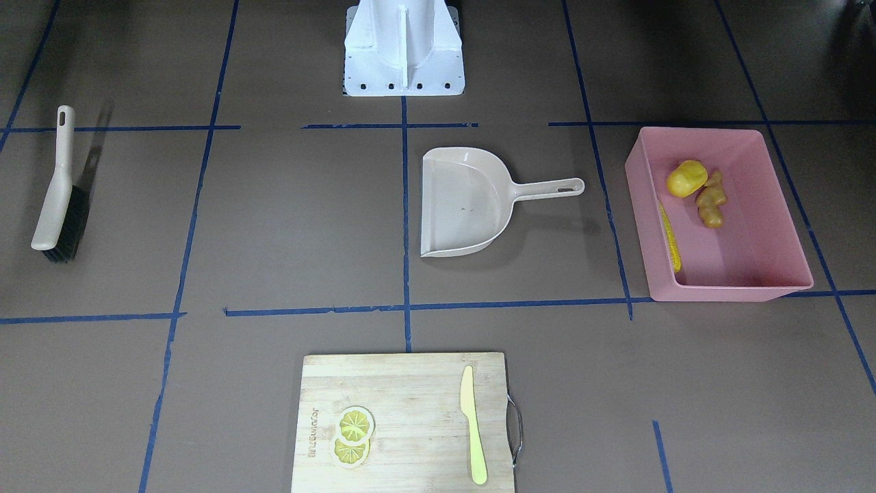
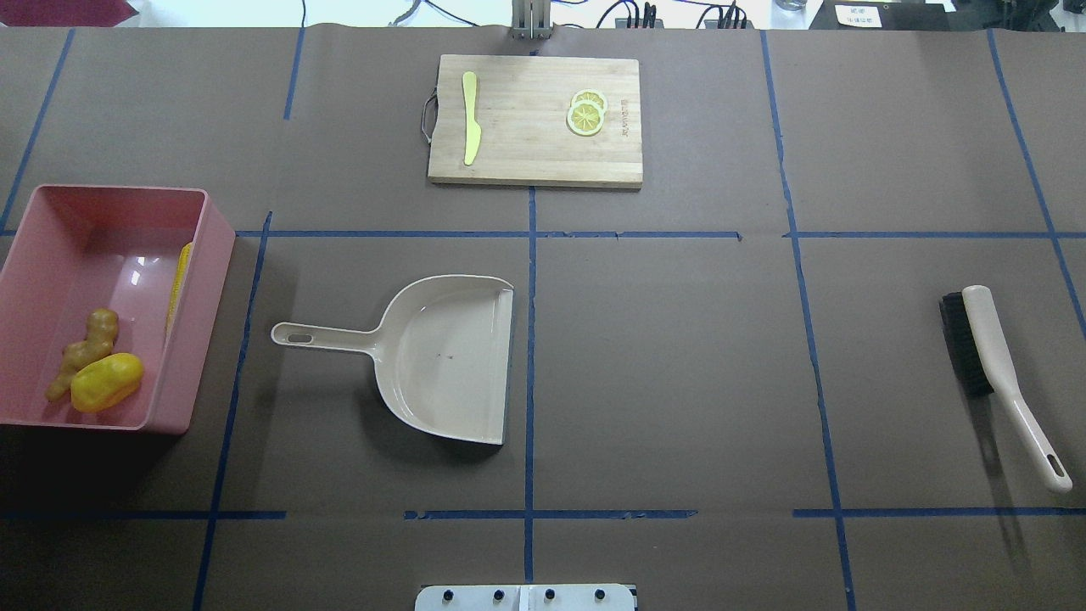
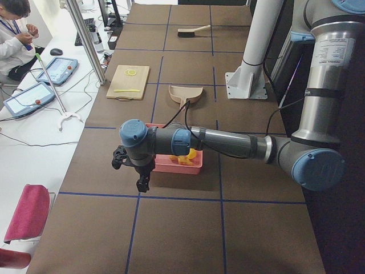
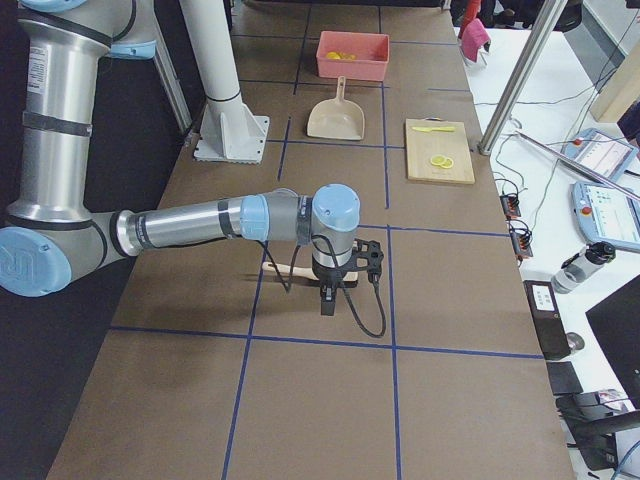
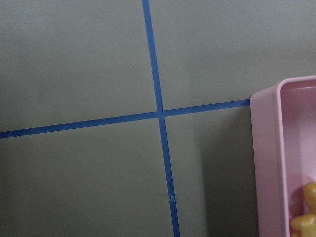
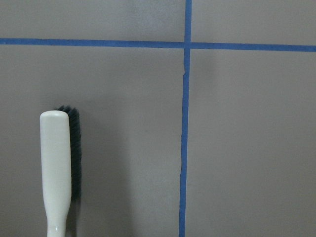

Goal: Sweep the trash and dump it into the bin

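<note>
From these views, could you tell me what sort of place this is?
Probably a robotics lab: blue tape gridding the table, a white robot pedestal, teach pendants on the side desk.

Only one marking on the counter: a brand mark [image 1: 315,433] burnt into the wooden cutting board [image 1: 410,438], lower centre of the front-facing view, beside the lemon slices. Letters run sideways along the board's short edge; they read roughly "Joyoung", not certain at this size. A white label [image 2: 857,14] at the overhead view's upper right carries print too small to read.
</note>
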